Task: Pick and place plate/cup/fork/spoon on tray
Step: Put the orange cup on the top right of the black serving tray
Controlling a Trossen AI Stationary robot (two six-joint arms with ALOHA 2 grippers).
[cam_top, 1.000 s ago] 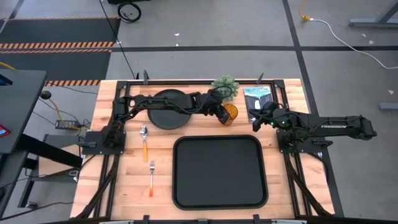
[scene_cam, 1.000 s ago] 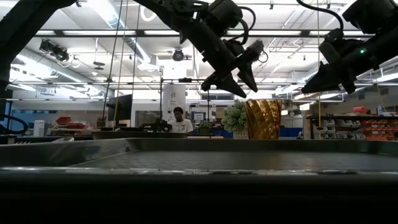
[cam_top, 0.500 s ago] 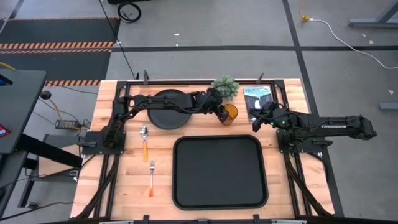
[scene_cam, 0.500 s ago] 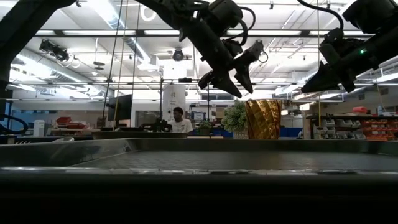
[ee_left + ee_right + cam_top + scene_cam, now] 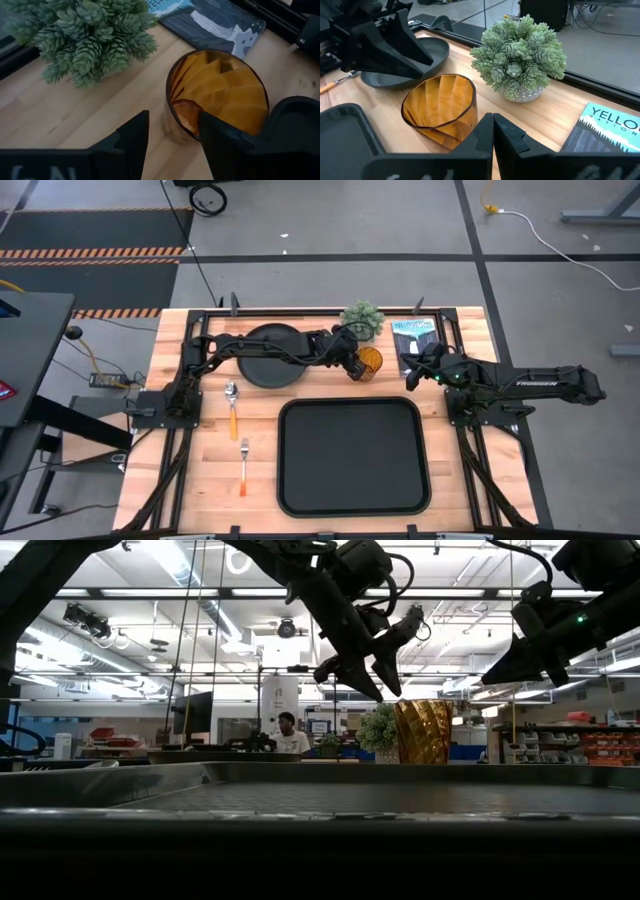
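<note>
The amber cup [image 5: 370,361] stands upright on the wood table, beyond the tray's far edge and right of the black plate [image 5: 270,356]. My left gripper [image 5: 174,118] is open just above the cup's rim [image 5: 420,703] on its left side. One finger is outside the cup and one is over its mouth, and neither touches it. It also shows in the low view [image 5: 384,690]. My right gripper [image 5: 493,126] [image 5: 411,377] is shut and empty, raised to the right of the cup. The spoon [image 5: 232,398] and the fork [image 5: 243,464] lie left of the empty black tray [image 5: 352,456].
A small potted succulent [image 5: 362,318] stands just behind the cup. A magazine [image 5: 412,337] lies at the far right, under my right arm. My left arm reaches across over the plate. A person [image 5: 288,733] sits in the room beyond the table.
My left gripper has drawn a little toward the table's left and tipped its fingers more steeply down, and its tips have sunk closer to the cup's rim. The cup has stayed where it was.
</note>
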